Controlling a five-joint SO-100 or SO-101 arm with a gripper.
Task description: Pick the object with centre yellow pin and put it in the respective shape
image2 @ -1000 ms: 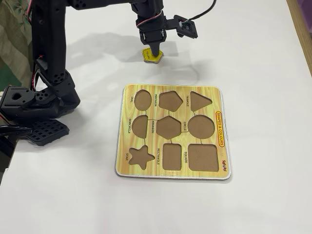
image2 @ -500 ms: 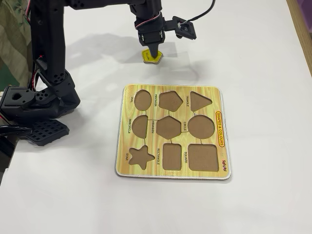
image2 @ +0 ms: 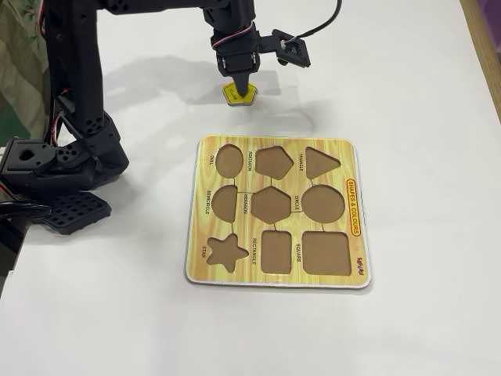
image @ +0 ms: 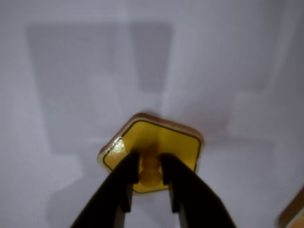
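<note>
A yellow pentagon piece (image: 156,142) with a yellow centre pin (image: 150,167) lies on the white table. My gripper (image: 150,167) is shut on the pin, one black finger on each side. In the fixed view the gripper (image2: 239,84) points down at the top centre with the yellow piece (image2: 237,95) under it, behind the shape board (image2: 278,211). The board's pentagon recess (image2: 273,162) is in its top row, middle, and is empty.
The wooden board holds empty recesses: oval, triangle, semicircle, hexagon, circle, star, rectangle, square. The arm's black base (image2: 59,168) stands at the left. A brown corner of the board shows at the wrist view's lower right (image: 294,213).
</note>
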